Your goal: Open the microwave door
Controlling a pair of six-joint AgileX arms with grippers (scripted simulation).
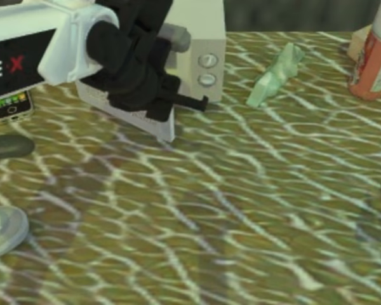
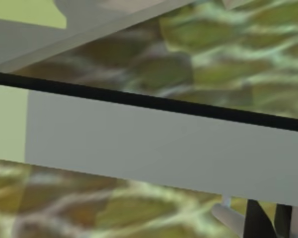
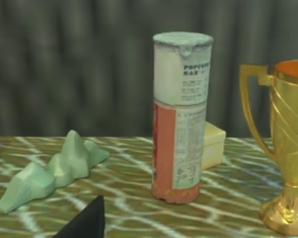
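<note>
The cream-white microwave (image 1: 203, 25) stands at the table's far edge, its two silver knobs (image 1: 207, 70) facing forward. The microwave door (image 1: 134, 118) stands swung out at an angle from the front, free edge toward the table's middle. My left gripper (image 1: 178, 105) reaches over from the left and is shut at that free edge. In the left wrist view the door (image 2: 164, 144) fills the frame as a grey band, with black fingers (image 2: 256, 223) at its lower edge and the pale yellowish inside (image 2: 25, 10) behind. My right gripper (image 3: 89, 223) is parked off the top view.
A green jagged figure (image 1: 276, 75) lies right of the microwave. An orange and white can (image 1: 371, 63) and a cream box (image 1: 362, 39) stand at the far right, with a gold trophy (image 3: 288, 144) nearby. At the left are a phone (image 1: 11, 105), a dark stone (image 1: 9, 146) and a pale dish (image 1: 3, 232).
</note>
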